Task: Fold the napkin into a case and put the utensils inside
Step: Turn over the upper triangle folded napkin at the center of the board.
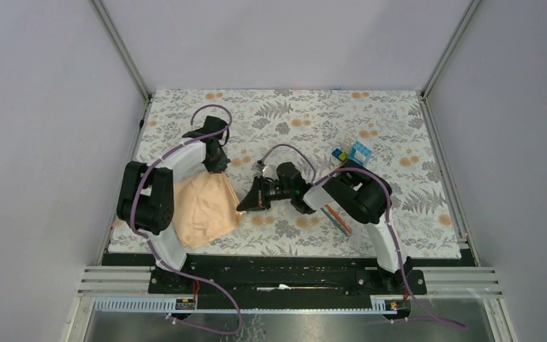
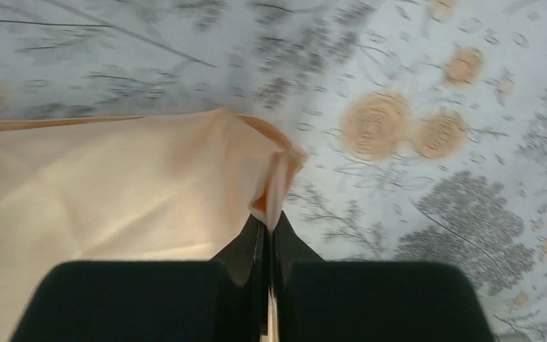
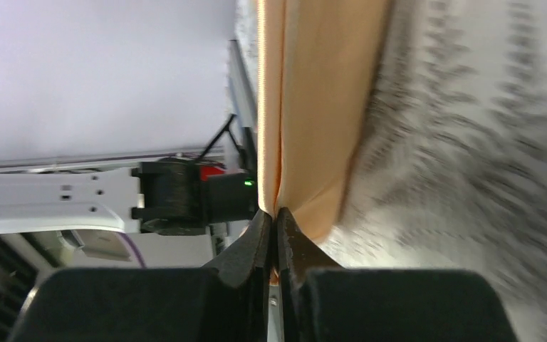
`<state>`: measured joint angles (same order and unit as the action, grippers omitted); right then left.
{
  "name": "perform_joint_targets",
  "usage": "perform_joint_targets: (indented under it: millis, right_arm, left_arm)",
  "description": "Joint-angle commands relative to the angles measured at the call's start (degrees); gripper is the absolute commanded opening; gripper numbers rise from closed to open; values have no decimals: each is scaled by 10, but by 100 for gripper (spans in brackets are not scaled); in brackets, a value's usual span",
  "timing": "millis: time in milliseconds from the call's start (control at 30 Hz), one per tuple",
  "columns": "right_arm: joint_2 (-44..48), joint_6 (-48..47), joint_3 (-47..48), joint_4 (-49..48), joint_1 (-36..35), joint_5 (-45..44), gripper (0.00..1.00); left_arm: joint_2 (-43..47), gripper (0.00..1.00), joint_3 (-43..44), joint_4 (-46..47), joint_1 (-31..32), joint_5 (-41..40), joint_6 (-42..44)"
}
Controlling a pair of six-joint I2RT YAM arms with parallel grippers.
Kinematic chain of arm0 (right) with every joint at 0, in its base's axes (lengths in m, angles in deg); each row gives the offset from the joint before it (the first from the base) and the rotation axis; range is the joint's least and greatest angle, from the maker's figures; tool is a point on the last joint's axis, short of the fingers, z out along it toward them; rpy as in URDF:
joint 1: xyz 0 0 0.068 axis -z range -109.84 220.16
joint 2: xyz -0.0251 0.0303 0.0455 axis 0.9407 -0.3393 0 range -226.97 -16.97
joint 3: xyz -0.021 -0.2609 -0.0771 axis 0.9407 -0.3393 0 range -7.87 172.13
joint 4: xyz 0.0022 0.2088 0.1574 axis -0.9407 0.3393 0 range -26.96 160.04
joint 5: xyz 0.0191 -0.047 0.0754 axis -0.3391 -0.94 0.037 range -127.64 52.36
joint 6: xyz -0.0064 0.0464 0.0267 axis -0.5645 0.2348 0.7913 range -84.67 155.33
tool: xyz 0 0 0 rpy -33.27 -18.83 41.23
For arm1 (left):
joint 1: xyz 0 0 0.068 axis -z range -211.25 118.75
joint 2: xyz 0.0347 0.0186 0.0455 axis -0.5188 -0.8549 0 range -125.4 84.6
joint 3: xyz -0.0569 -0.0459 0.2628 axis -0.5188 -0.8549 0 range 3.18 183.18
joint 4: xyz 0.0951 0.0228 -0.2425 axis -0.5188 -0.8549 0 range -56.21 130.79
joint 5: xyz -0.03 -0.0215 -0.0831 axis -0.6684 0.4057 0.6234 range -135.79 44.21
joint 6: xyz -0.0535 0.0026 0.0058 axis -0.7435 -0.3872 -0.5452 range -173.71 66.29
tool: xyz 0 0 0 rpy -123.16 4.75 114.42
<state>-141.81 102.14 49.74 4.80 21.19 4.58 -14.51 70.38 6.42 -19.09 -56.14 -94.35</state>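
Note:
The peach-orange napkin [image 1: 203, 210] lies rumpled on the floral mat [image 1: 370, 121], near the left arm's base. My left gripper [image 1: 217, 165] is shut on the napkin's far corner; in the left wrist view the cloth [image 2: 114, 185] runs into the closed tips [image 2: 269, 219]. My right gripper [image 1: 246, 204] is shut on the napkin's right edge, and the right wrist view shows the cloth [image 3: 320, 107] pinched between the fingertips [image 3: 276, 214]. The orange and teal utensils [image 1: 338, 217] lie on the mat, partly hidden under the right arm.
A cluster of multicoloured toy blocks [image 1: 352, 153] stands on the mat behind the right arm. Metal frame posts and grey walls close in the table. The left arm's black link [image 3: 185, 196] shows beyond the napkin in the right wrist view.

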Motion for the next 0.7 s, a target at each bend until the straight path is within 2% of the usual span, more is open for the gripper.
perform_joint_targets:
  millis: [0, 133, 167, 200, 300, 433, 533, 667]
  right_arm:
    - [69, -112, -49, 92, 21, 77, 0]
    - [109, -206, -80, 214, 49, 53, 0]
    - [123, -233, -85, 247, 55, 41, 4]
    - [135, -259, -85, 288, 59, 29, 10]
    - [168, -333, -78, 393, 69, -16, 29]
    - [202, -379, -73, 466, 82, -53, 49]
    - [210, -399, -60, 508, 87, -71, 59]
    - [203, -398, -34, 532, 87, -107, 69]
  left_arm:
    - [-44, 0, 74, 131, 41, -44, -21]
    - [-109, 0, 125, 134, 83, -15, -23]
    - [-124, 0, 135, 138, 89, -3, -23]
    - [-136, 4, 145, 141, 95, 7, -21]
    - [-154, 25, 168, 140, 111, 38, -5]
    - [-112, 53, 170, 128, 116, 85, 16]
    - [-53, 66, 158, 104, 116, 139, 39]
    - [48, 76, 117, 49, 115, 166, 72]
